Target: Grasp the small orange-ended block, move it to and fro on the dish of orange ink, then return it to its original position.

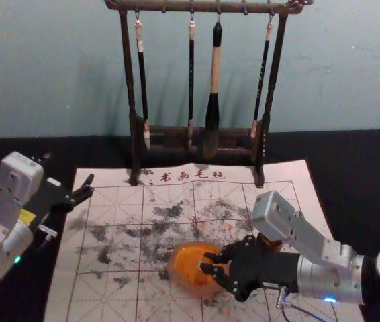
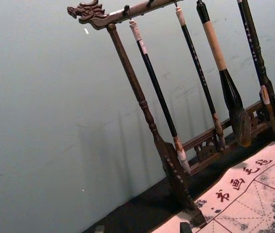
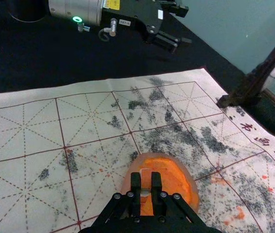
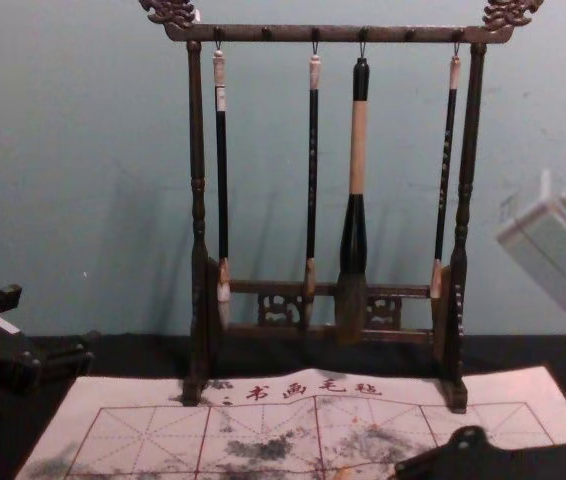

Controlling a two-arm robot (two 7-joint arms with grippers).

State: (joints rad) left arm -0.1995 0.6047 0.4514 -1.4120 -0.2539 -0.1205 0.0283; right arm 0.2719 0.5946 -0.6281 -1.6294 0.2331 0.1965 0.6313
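My right gripper (image 1: 207,262) is over the dish of orange ink (image 1: 182,263) on the mat. In the right wrist view, the right gripper (image 3: 146,188) is shut on the small block (image 3: 146,178), its orange part sticking out past the fingertips above the ink dish (image 3: 176,182). Whether the block touches the ink I cannot tell. Off the mat's left edge, my left gripper (image 1: 69,169) stays parked with nothing between its fingers; in the left wrist view, the left gripper (image 2: 142,228) stands open.
Behind the dish stands a dark wooden rack (image 1: 266,127) with several hanging brushes (image 4: 356,150). The white gridded mat (image 1: 106,275) has black smudges. A dark brown object (image 1: 268,243) lies partly hidden behind the right gripper.
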